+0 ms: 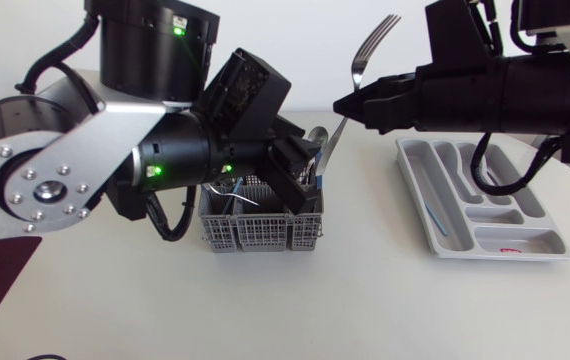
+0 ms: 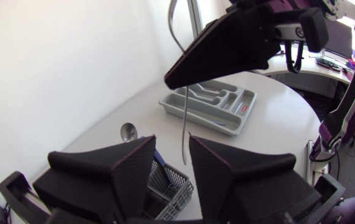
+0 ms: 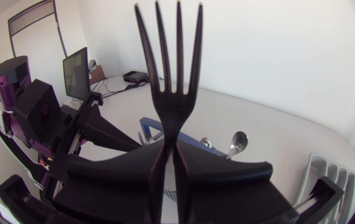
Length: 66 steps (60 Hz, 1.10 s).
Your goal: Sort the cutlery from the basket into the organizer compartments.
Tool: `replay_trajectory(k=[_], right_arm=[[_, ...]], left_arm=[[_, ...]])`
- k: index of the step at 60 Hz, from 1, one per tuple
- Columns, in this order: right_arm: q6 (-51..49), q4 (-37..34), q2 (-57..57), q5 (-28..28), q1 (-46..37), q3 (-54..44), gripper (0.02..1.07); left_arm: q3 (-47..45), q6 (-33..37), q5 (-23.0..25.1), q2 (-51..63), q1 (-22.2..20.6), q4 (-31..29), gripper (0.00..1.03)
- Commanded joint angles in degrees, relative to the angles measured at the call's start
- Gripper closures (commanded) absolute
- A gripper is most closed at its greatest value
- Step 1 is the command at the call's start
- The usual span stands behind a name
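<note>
Right claw [image 1: 343, 103] is clamped on the fork [image 1: 368, 52], tines up, above the basket [image 1: 260, 228]. The left claw [image 2: 170, 149] gapes wide beside the handle's tip. Clear that first, then tilt the fork level over the organizer [image 1: 480, 195] at the table's right edge and lower it lengthwise into a long slot.

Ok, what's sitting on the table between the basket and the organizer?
Nothing: in the head view the table between basket and organizer is bare. The fork is up in the right gripper.
</note>
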Motion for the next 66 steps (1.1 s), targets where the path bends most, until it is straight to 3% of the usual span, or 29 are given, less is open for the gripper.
replay_trajectory(k=[1, 11, 26, 44, 66], right_arm=[[-1.4, -0.6, -0.2, -1.1, -3.1, -1.6, 1.00], [-5.3, -3.3, 0.9, -5.9, -13.3, -1.5, 1.00], [-15.1, -7.3, 8.0, -7.8, -28.0, 0.2, 1.00], [-24.6, -8.9, 19.6, -5.4, -40.5, 5.3, 1.00], [-30.6, -12.3, 32.5, 0.5, -50.4, 19.3, 1.00]], left_arm=[[-0.2, -0.9, -1.0, -1.1, 1.1, 0.7, 0.43], [-0.7, -0.3, -2.7, -1.7, 2.8, 1.4, 0.39], [-1.8, 2.0, -3.6, -0.7, 6.2, 1.2, 0.39], [-4.5, 6.3, -6.7, -0.8, 6.6, 1.2, 0.39], [-7.8, 8.5, -7.1, -3.6, 7.6, 1.1, 0.39]])
